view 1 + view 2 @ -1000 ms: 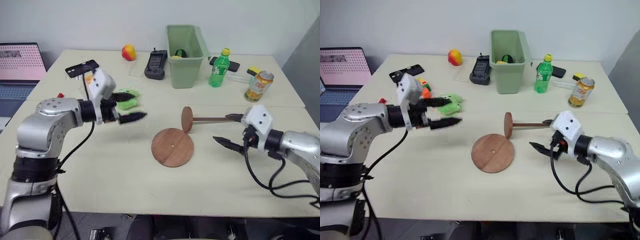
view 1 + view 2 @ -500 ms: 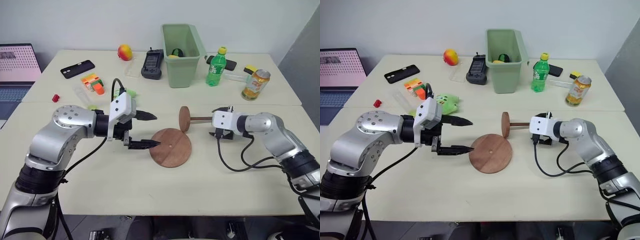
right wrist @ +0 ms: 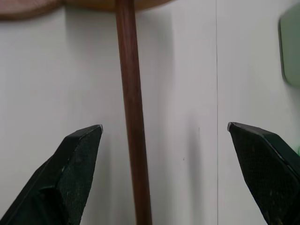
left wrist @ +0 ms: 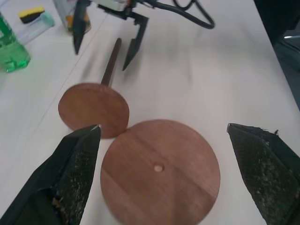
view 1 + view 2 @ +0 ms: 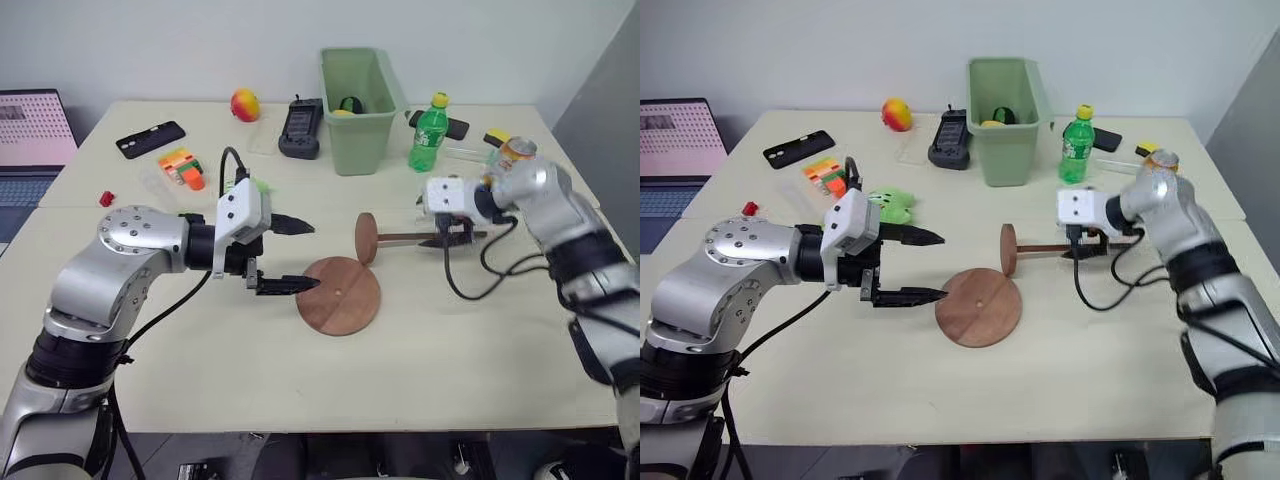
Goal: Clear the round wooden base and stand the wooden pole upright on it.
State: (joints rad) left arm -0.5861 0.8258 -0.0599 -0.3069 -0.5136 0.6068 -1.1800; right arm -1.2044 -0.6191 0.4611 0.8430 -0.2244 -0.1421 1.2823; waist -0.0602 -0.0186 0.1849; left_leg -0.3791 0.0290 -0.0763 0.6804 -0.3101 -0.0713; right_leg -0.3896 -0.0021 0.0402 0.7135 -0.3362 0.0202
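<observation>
I am looking down over a pale table. The round wooden base lies flat near the middle, bare on top, its small centre hole showing. Just behind it lies the wooden pole, on its side, its fixed disc standing on edge close to the base's far rim and its thin rod running off toward my right.

My right pincer hangs over the rod's free end, fingers apart and straddling it; in the right wrist view the rod runs between the two black fingertips with open table on either side, so nothing is clamped yet. My left pincer hovers at the base's left edge, fingers wide apart, holding nothing.

What worries me: the rod is thin and sits nearer one finger than the other, so closing could nudge it sideways and roll the pole on its disc (probably into the base). Gripping so far from the heavy disc end, I would expect the pole to droop or twist in the fingers when lifted. My left pincer is also close enough to shove the base.
</observation>
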